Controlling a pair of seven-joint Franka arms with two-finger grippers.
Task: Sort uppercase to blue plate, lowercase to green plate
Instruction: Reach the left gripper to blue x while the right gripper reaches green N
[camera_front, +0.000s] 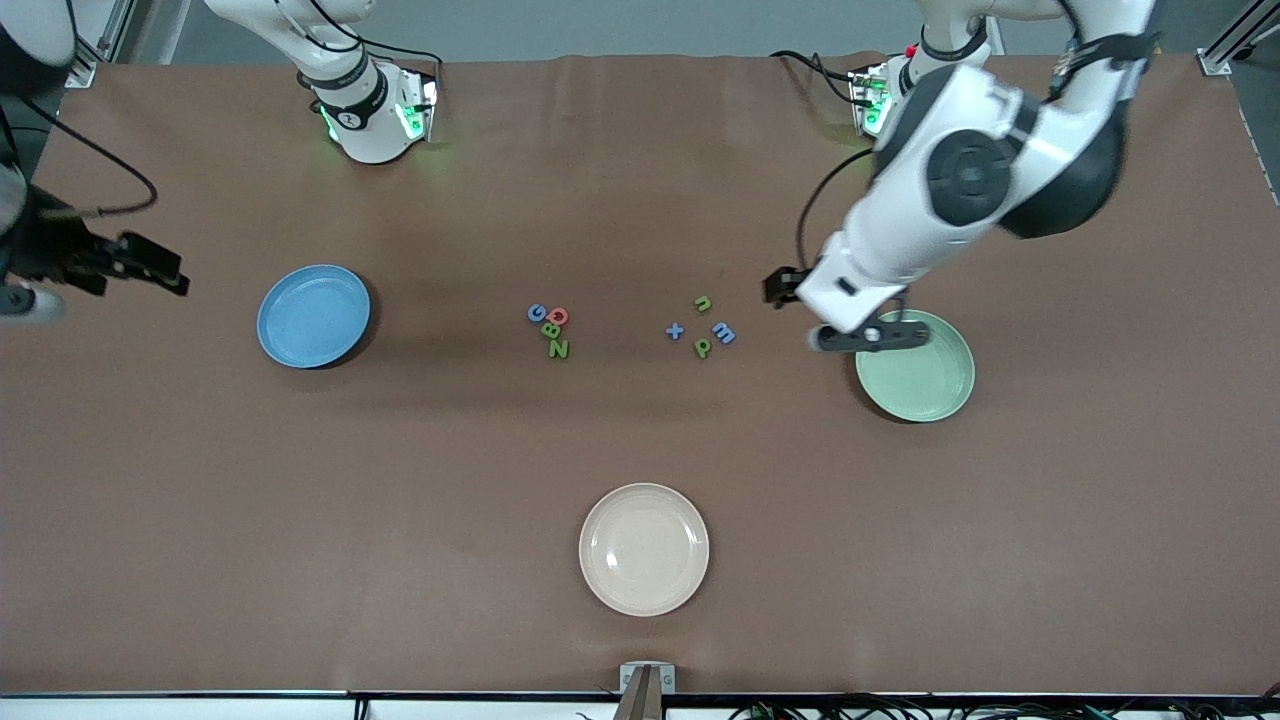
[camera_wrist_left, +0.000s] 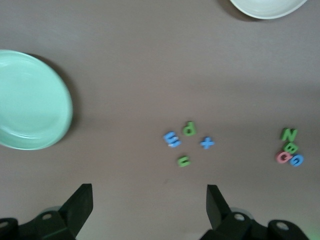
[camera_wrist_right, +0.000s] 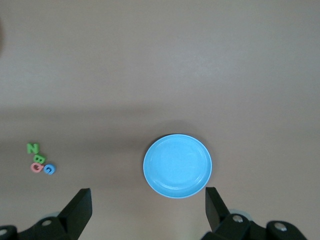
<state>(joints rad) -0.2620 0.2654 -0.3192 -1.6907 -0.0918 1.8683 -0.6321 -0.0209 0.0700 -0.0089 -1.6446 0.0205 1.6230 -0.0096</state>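
The uppercase letters lie in a tight cluster mid-table: blue G (camera_front: 536, 313), pink Q (camera_front: 558, 316), green B (camera_front: 550, 330) and green N (camera_front: 558, 349). The lowercase pieces sit loosely beside them toward the green plate (camera_front: 915, 372): green n (camera_front: 703, 303), blue plus shape (camera_front: 675, 331), blue m (camera_front: 724, 332), green p (camera_front: 703, 347). The blue plate (camera_front: 313, 315) is bare. My left gripper (camera_front: 868, 338) (camera_wrist_left: 148, 192) hangs open and empty, high by the green plate's rim. My right gripper (camera_front: 155, 268) (camera_wrist_right: 147, 195) is open and empty, up over the table at the right arm's end.
A cream plate (camera_front: 644, 549) sits nearer the front camera, between the two coloured plates. The left wrist view takes in the green plate (camera_wrist_left: 30, 100) and both letter groups. The right wrist view holds the blue plate (camera_wrist_right: 177, 166) and the capitals.
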